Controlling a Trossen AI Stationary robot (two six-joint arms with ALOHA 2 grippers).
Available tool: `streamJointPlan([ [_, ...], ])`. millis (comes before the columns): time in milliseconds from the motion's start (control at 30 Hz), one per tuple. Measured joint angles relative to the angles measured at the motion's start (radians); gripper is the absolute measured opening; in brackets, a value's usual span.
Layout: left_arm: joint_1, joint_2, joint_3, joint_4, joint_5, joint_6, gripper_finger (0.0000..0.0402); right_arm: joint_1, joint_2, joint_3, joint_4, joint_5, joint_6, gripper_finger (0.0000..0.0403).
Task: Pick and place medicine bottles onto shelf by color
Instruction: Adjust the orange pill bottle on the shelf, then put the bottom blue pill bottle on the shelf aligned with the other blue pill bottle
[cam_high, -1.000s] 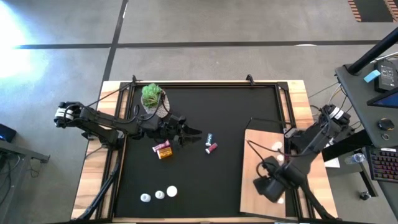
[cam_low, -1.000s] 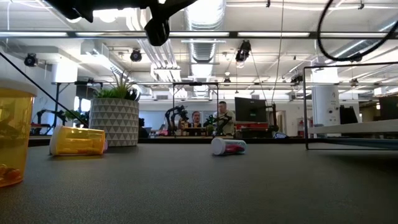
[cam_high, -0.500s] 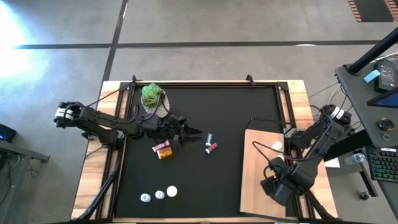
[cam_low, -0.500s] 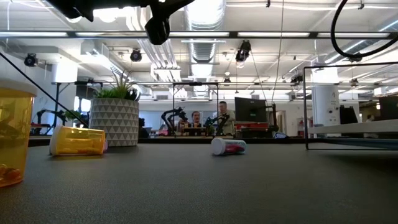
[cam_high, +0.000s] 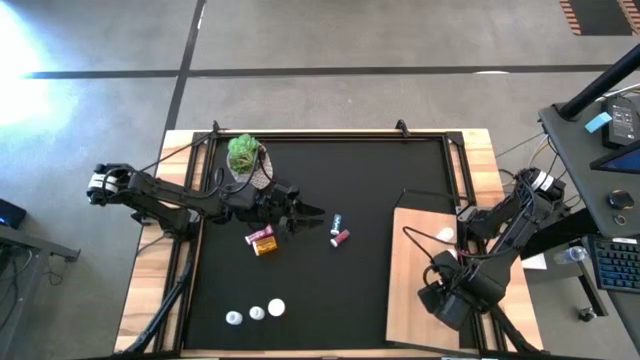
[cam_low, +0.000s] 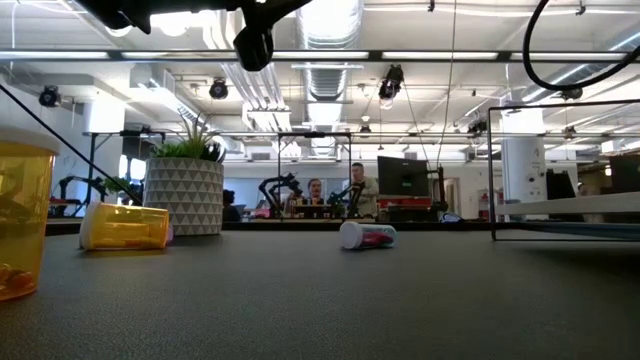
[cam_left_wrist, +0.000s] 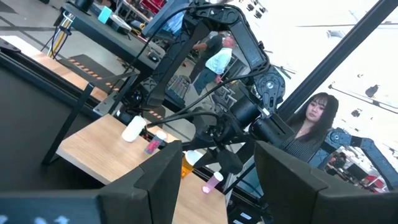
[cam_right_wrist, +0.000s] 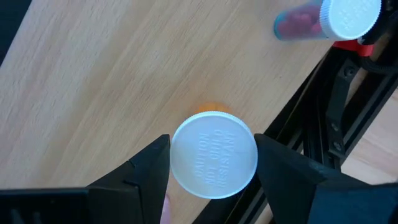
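Hovering over the shelf (cam_high: 415, 262) at the bench's right, the right gripper (cam_right_wrist: 211, 158) has fingers clamped on an upright amber bottle (cam_right_wrist: 213, 155), apparently for colour grouping, while the left gripper (cam_high: 310, 212), fingers apart and empty, waits near the mid-mat bottles (cam_high: 338, 232).

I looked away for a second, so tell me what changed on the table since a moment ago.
The right gripper swung toward the near right corner of the shelf, its fingers now around an upright amber bottle standing there. The left gripper and the bottles on the black mat stayed put.
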Motion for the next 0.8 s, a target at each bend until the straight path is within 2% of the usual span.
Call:
streamJointPlan([
  [167, 0.000, 0.000, 0.000, 0.000, 0.000, 0.000, 0.0184, 0.000, 0.000, 0.000, 0.000, 0.000, 0.001, 0.0214],
  [567, 0.000, 0.000, 0.000, 0.000, 0.001, 0.000, 0.0184, 0.000, -0.030, 0.028, -0.007, -0.007, 0.001, 0.0279],
  [800, 0.000, 0.000, -0.001, 0.000, 0.001, 0.000, 0.0184, -0.001, -0.093, 0.160, -0.181, 0.025, 0.018, 0.0276],
])
